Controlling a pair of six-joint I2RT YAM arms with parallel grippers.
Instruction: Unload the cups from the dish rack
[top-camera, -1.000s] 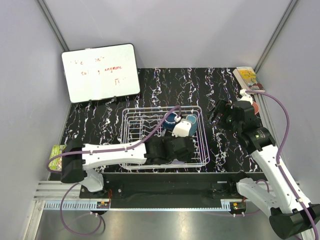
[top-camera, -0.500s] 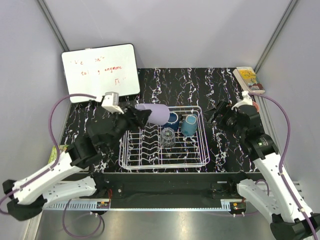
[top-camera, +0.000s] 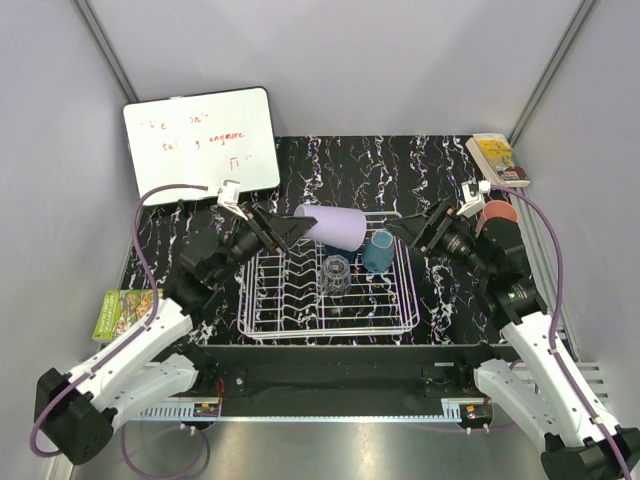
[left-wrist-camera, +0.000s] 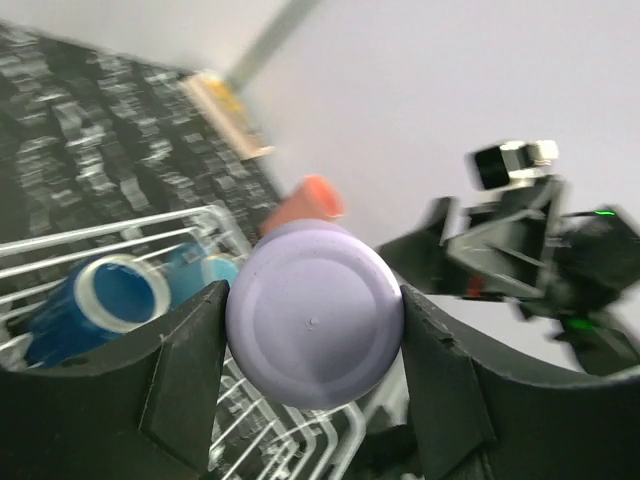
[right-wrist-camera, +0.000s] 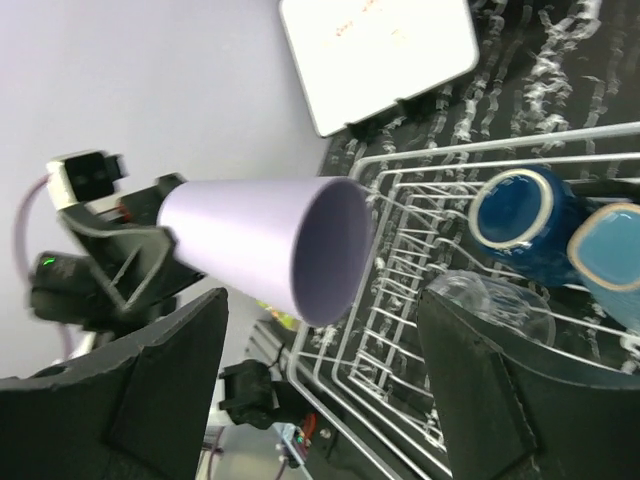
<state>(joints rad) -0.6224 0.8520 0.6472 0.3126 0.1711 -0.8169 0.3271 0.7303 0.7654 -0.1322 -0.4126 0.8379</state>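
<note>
"What changed in the last half second?"

"The lavender cup (top-camera: 335, 228) has shifted a little toward 3 o'clock above the dish rack (top-camera: 300, 300). The right pincer (top-camera: 412, 236) has swung round to face its mouth."

"Who holds it?"

"The left pincer (top-camera: 292, 228), clamped on its closed base. The cup lies sideways in the air. The right pincer's fingers are spread, with nothing between them."

"And the others?"

"The clear glass (top-camera: 337, 272) stands mid-rack, with the teal cup (top-camera: 378, 250) at its 2 o'clock. The dark blue cup (right-wrist-camera: 520, 215) is just beside the teal one. The salmon cup (top-camera: 497, 213) is outside the rack at 3 o'clock, on the black marbled surface (top-camera: 350, 170)."

"Any writing?"

"The whiteboard (top-camera: 200, 145) at 10 o'clock has red handwriting, but only 'anymore' reads. The print on the book (top-camera: 495, 158) at 2 o'clock and the green packet (top-camera: 120, 310) at 8 o'clock is too small."
</note>
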